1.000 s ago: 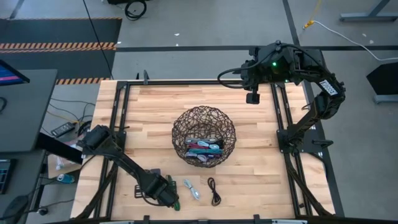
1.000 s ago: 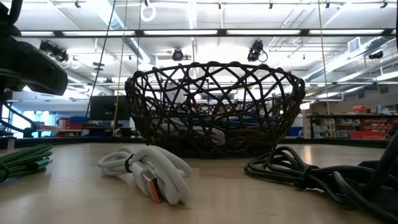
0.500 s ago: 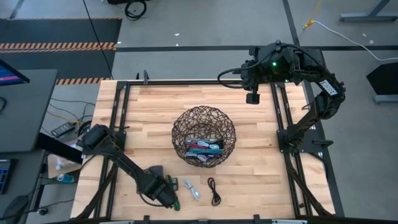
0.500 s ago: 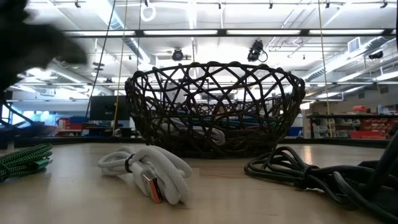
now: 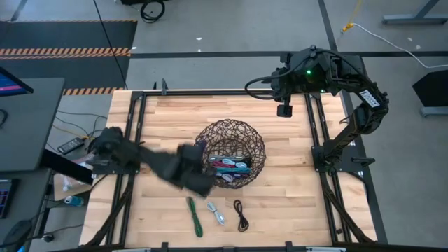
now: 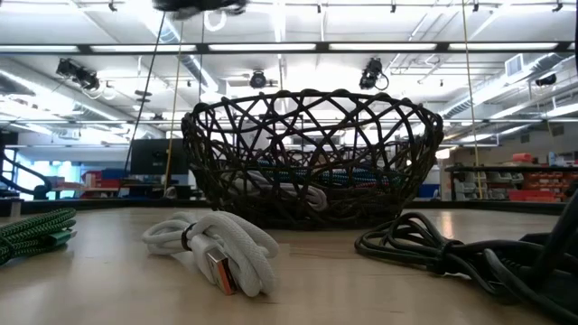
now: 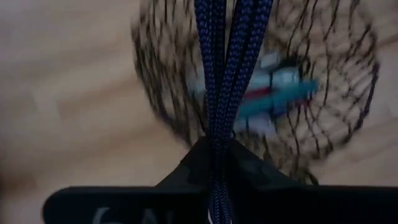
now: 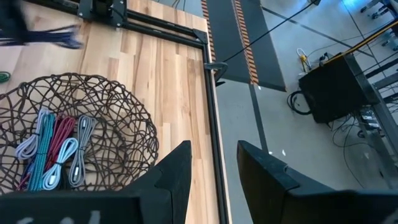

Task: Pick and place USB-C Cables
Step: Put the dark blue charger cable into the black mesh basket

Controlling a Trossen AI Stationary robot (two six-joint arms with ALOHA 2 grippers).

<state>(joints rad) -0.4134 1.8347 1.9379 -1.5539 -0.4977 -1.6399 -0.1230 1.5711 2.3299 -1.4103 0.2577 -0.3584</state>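
Note:
My left gripper [image 5: 199,180] hangs above the table just left of the dark wire basket [image 5: 229,154], shut on a dark blue braided USB-C cable [image 7: 227,68]. The basket holds several cables in teal, magenta and silver [image 8: 53,155]. On the table near the front edge lie a green cable [image 5: 193,215], a silvery white one [image 5: 215,213] and a black one [image 5: 241,214]. My right gripper [image 5: 284,110] waits open at the far right, with nothing between its fingers [image 8: 214,180]. My left gripper pinches the folded blue cable bundle between its two fingers, several strands together [image 7: 217,140]. The strands run straight out past the fingertips, over the basket's left rim [image 7: 155,118]. The cable is lifted clear of the table.
The basket [image 6: 312,153] stands at the table's middle. The three loose cables [image 6: 217,248] lie between it and the near edge. Black frame rails [image 5: 136,140] run along the table's left, right and far sides.
My left gripper has risen from the table's near-left part, beside the green cable, and swung fast toward the far edge and the right, up to the basket's left rim, carrying the blue cable clear of the table. The green cable stays where it lay.

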